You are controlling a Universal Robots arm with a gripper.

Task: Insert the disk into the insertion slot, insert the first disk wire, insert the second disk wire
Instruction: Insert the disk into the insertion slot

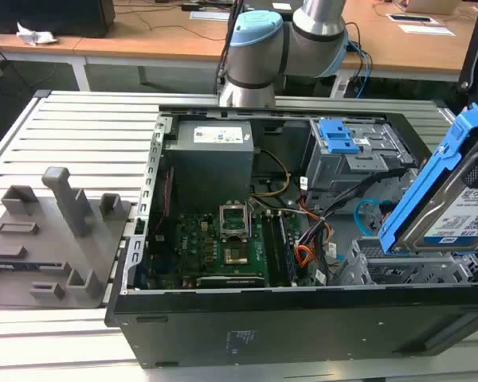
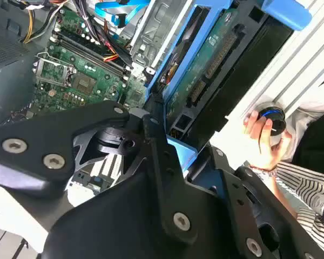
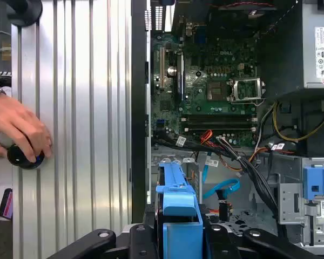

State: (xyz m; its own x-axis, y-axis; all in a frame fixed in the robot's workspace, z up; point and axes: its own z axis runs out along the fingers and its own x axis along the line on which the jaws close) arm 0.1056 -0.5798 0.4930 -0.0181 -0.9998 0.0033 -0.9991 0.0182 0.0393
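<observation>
Gripper point(image 3: 178, 240) clamped on the disk point(image 1: 456, 208). My fingers point(image 2: 156, 145) press the blue carrier frame point(image 1: 426, 179) from both sides, and the drive's green circuit-board face shows in the second wrist view. In the exterior view the disk hangs steeply tilted, label side up, and is not seated. Its lower end sits over the top rim of the insertion slot point(image 1: 414, 270), which lies directly beneath my grip in the corner of the computer case point(image 1: 303, 318); I cannot tell whether frame and rim touch. The second disk wire point(image 1: 360, 213) loops just beyond the carrier's lower end, between it and the grey cage with blue tabs point(image 1: 350, 151), with its plug end hanging free. Black cabling and red-orange wires point(image 3: 208, 136) cross the gap farther ahead of my fingertips, toward the motherboard point(image 3: 205, 81), so room there is tight. To one side the case's black wall edge runs close along the carrier. Past that edge the slatted table point(image 3: 86, 108) is open, apart from a person's hand point(image 3: 19, 127) resting on a black knob point(image 3: 22, 157).
</observation>
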